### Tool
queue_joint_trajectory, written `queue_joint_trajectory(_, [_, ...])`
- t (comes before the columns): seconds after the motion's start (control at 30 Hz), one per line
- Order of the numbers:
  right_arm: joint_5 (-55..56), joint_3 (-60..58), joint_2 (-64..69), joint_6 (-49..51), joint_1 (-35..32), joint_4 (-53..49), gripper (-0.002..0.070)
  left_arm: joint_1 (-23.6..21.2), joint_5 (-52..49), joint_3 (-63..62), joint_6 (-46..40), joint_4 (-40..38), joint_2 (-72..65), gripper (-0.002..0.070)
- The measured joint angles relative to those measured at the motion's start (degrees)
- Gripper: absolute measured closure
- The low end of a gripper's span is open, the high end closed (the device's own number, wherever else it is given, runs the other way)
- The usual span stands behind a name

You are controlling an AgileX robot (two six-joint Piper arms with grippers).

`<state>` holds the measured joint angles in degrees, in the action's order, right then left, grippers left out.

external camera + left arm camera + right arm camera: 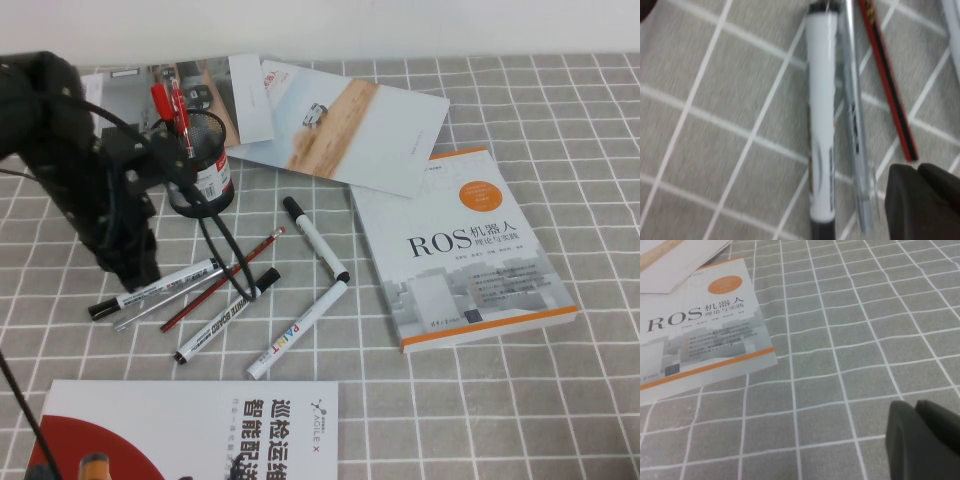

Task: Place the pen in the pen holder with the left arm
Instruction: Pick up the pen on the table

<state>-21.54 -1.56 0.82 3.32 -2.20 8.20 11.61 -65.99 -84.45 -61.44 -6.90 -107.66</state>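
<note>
The pen (821, 125) lies on the checked cloth (715, 125) beside a silver pen (854, 115) and red pencil (888, 80).

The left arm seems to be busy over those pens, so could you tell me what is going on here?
The left arm hangs low over the pen, which lies flat on the checked tablecloth beside a silver pen and a red pencil. Nothing is lifted yet. The pen holder stands upright just behind. The right gripper sits over bare cloth near the ROS book.
</note>
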Motion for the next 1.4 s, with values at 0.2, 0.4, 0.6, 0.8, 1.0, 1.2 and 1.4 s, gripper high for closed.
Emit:
queue_joint_trajectory(0.2, [0.0, 0.0, 0.0, 0.0, 0.0, 0.0, 0.0691, 0.95, 1.09, 0.0, 0.72, 0.26, -2.54, 0.0512])
queue_joint_trajectory(0.4, [0.0, 0.0, 0.0, 0.0, 0.0, 0.0, 0.0691, 0.95, 5.5, 0.0, 1.46, 3.5, -3.29, 0.0356])
queue_joint_trajectory(0.6, [0.0, 0.0, 0.0, 0.0, 0.0, 0.0, 0.0692, 0.95, 9.64, 0.0, 1.46, 5.17, -3.88, 0.0342])
queue_joint_trajectory(0.8, [0.0, 0.0, 0.0, 0.0, 0.0, 0.0, 0.0691, 0.95, 10.45, -0.09, 1.46, 6.29, -6.52, 0.0341])
queue_joint_trajectory(1.0, [0.0, 0.0, 0.0, 0.0, 0.0, 0.0, 0.0691, 0.95, 11.05, -0.09, 1.46, 6.9, -7.95, 0.0341])
queue_joint_trajectory(1.2, [0.0, 0.0, 0.0, 0.0, 0.0, 0.0, 0.0691, 0.95, 12.1, -0.09, 1.46, 6.9, -8.08, 0.0341])
queue_joint_trajectory(1.4, [0.0, 0.0, 0.0, 0.0, 0.0, 0.0, 0.0692, 0.95, 11.86, -0.22, 3.69, 6.9, -8.62, 0.035])
